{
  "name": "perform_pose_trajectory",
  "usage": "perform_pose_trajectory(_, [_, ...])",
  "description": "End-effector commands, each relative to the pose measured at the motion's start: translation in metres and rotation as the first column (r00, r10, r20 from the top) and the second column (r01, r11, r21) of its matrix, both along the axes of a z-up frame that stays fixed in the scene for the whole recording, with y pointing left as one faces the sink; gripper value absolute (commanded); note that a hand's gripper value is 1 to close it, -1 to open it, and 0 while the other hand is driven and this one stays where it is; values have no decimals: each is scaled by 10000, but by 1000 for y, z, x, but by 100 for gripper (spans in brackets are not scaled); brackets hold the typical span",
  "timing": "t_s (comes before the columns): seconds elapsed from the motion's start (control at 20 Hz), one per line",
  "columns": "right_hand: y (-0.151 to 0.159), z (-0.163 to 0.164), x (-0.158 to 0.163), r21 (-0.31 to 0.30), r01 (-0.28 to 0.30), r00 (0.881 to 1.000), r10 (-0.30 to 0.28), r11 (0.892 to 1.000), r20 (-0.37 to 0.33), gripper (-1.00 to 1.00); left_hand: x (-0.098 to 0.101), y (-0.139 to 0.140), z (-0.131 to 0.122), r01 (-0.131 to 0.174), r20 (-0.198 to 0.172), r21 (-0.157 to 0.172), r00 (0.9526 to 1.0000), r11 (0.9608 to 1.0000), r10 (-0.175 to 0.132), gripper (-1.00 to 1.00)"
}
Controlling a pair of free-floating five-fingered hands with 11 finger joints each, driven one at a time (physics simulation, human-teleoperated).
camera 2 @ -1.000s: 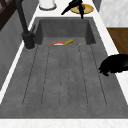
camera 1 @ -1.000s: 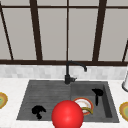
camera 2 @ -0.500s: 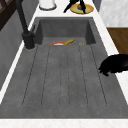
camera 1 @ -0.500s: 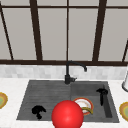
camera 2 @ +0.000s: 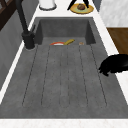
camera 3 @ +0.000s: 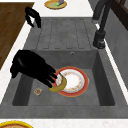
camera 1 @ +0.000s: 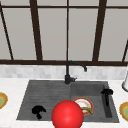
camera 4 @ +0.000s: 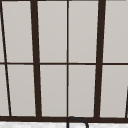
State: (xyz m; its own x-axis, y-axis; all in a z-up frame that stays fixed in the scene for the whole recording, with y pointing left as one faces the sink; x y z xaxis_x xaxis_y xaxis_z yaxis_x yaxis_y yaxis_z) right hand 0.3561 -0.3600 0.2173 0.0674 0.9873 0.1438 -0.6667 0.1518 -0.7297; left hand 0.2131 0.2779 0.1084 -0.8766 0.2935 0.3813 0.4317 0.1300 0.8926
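Observation:
A red-rimmed white plate (camera 1: pixel 80 102) lies in the sink basin (camera 3: pixel 100 75) with a yellow banana (camera 3: pixel 60 86) across its edge. My right hand (camera 1: pixel 107 91) hangs in the air over the basin's right end, fingers pointing down and relaxed, holding nothing. In the right side view it (camera 3: pixel 30 65) looms large and its fingertips overlap the banana, while the left side view shows the banana (camera 2: pixel 69 41) lying free. My left hand (camera 1: pixel 37 110) hovers open over the drainboard's front edge (camera 2: pixel 116 64). A red ball (camera 1: pixel 67 115) sits low at the sink's front, covering part of the plate.
A black faucet (camera 1: pixel 68 72) stands behind the sink. A yellow plate (camera 1: pixel 2 100) lies on the left counter, another with brown food (camera 2: pixel 81 8) on the right. A white container (camera 2: pixel 47 3) stands at the right back. A small round item (camera 3: pixel 38 91) lies in the basin.
The right hand has drifted to the right, away from the plate toward the basin's right end. The left hand, ball, plate and banana have stayed put.

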Motion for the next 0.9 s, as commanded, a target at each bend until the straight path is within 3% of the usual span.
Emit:
perform_pose_trajectory(0.0, [-21, 11, -11, 189, 459, 9989, -456, 9988, -145, -100, 0, 0, 0, 0, 0, 0, 10000, 10000, 0, 0])
perform_pose_trajectory(0.25, [-51, 25, -26, 246, 252, 9997, -250, 9994, -87, -100, 0, 0, 0, 0, 0, 0, 10000, 10000, 0, 0])
perform_pose_trajectory(0.45, [-71, 43, -43, 384, 329, 9986, -313, 9987, -426, -100, 0, 0, 0, 0, 0, 0, 10000, 10000, 0, 0])
perform_pose_trajectory(0.85, [-122, 46, -77, 349, 141, 9987, -124, 9993, -500, -100, 0, 0, 0, 0, 0, 0, 10000, 10000, 0, 0])
